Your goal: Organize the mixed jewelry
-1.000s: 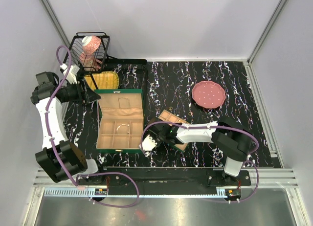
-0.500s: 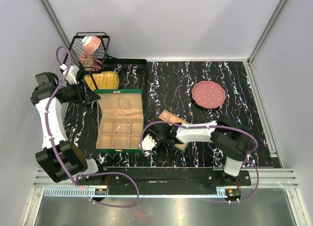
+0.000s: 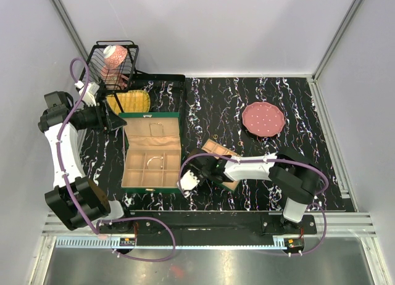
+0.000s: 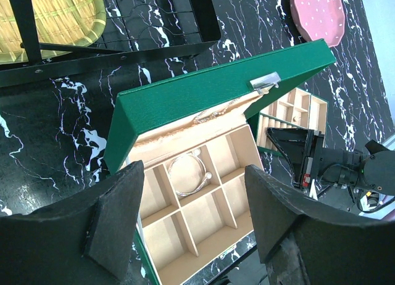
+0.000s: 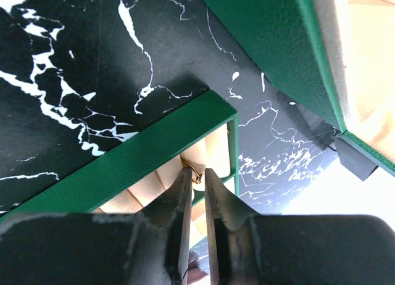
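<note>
A small gold hoop (image 5: 196,174) sits pinched between the tips of my right gripper (image 5: 197,176), whose jaws are almost together. It hangs over a corner of a small green tray (image 5: 142,158) with beige compartments. In the top view this gripper (image 3: 192,172) is between the tray (image 3: 220,150) and the open green box (image 3: 151,155). My left gripper (image 4: 194,169) is open and empty, held above the box (image 4: 203,90). A silver bangle (image 4: 188,173) lies in a rear compartment, and a chain (image 4: 213,115) lies in the lid. A tiny ring (image 3: 239,143) lies on the table.
The pink white-dotted plate (image 3: 263,119) sits at the back right. A black wire basket (image 3: 114,63) with a pink cup and a woven yellow dish (image 3: 131,101) on a black rack stand at the back left. The large box's green wall (image 5: 278,44) is close to my right gripper.
My right gripper has shifted very slightly by the small tray. The left arm has not moved.
</note>
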Available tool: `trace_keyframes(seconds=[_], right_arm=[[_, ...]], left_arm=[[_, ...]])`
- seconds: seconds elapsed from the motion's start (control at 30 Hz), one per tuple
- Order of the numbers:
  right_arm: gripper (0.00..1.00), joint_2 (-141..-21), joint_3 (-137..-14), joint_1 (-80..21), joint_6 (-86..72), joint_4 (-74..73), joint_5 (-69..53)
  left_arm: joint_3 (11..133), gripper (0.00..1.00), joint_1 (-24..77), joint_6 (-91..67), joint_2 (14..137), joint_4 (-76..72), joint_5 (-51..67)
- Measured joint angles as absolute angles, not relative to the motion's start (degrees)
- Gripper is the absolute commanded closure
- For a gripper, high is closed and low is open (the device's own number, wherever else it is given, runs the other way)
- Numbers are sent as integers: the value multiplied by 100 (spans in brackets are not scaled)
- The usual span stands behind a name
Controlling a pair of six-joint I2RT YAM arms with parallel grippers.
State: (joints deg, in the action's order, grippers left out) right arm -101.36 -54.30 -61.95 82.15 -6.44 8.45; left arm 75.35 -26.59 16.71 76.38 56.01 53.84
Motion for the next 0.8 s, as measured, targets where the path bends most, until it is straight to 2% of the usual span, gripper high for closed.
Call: trace_keyframes(seconds=[0.23,0.8], right_arm=[[75,-10051,-5443,-6193,8101,-880,851],[75,-9870,-5852,-6187,7961,-1382,1100]], left_arm=[[7535,31,-2663,1664,7636,5601,5465],[7535,31,-2663,1651,7612,5601,5559]])
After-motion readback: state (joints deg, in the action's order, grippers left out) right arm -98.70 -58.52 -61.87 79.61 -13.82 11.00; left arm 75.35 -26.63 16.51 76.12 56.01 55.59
